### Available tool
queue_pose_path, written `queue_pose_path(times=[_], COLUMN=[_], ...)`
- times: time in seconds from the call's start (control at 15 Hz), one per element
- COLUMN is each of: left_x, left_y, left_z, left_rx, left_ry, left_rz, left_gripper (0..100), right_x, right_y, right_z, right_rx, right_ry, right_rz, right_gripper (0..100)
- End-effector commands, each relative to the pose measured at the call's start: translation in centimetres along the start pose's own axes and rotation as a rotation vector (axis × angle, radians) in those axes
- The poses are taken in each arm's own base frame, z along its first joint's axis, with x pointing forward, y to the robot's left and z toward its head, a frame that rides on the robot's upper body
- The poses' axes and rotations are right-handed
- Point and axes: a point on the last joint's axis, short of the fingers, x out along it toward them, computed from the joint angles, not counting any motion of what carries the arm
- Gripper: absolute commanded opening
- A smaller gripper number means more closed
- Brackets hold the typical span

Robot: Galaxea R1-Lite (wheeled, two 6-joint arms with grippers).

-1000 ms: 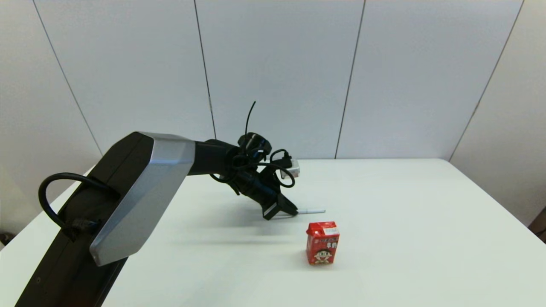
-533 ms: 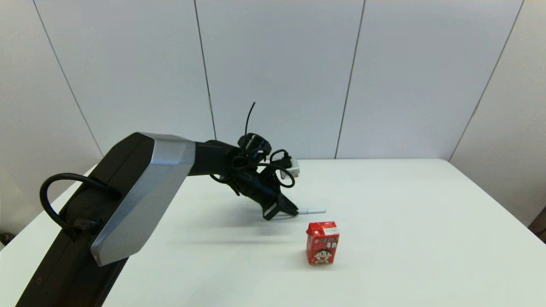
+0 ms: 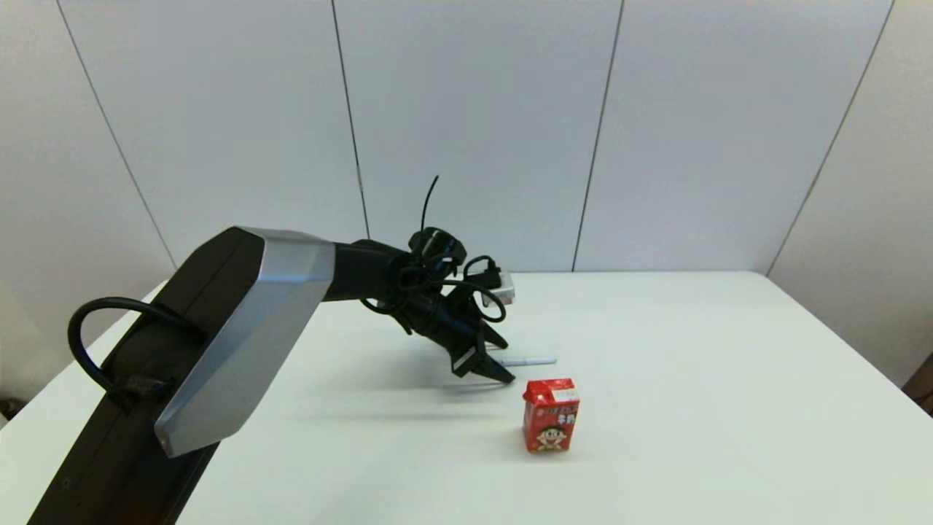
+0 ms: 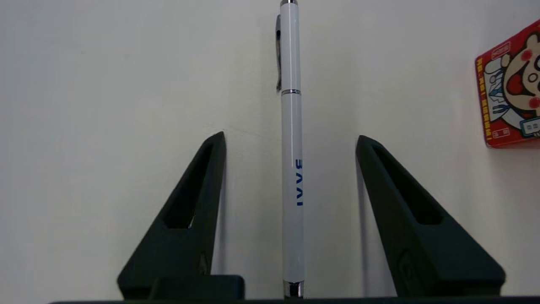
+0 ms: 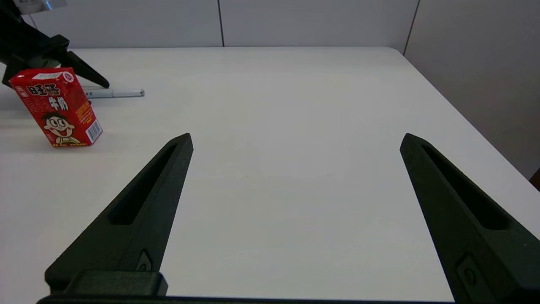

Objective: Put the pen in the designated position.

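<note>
Left pincer: spread wide, gripping nothing; your pen lies flat on the worktop between its fingers. Red carton: upright, closed, just beside. Right pincer: wide, well apart.

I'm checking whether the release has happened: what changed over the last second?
The left pincer has opened: its fingers, shut on the pen before, now stand spread on either side of it, so the pen has been let go and lies on the table. The pen and the red carton kept their places. The right pincer is open, apart from both.
</note>
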Motion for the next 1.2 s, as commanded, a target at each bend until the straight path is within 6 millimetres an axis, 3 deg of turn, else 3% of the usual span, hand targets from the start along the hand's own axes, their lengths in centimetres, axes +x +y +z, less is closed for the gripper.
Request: queue_pose_path(times=[0.07, 0.67, 0.87, 1.2], left_x=[-0.6, -7.5, -10.9, -19.2], left_y=[-0.1, -2.4, -3.7, -7.5], left_z=[0.4, 4.5, 5.4, 5.9], left_rx=[0.007, 0.040, 0.016, -0.093], left_ry=[0.005, 0.051, 0.040, 0.047], left_rz=[0.016, 0.181, 0.241, 0.452], left_gripper=[100, 100, 100, 100], right_x=[0.1, 0.1, 0.1, 0.1], right_y=[0.0, 0.0, 0.0, 0.0], right_z=[-0.3, -0.3, -0.3, -0.3], right_rx=[0.000, 0.000, 0.000, 0.000], right_ry=[0.011, 0.011, 0.011, 0.011], right_rz=[0.000, 0.000, 0.000, 0.000], right_gripper=[100, 100, 100, 100])
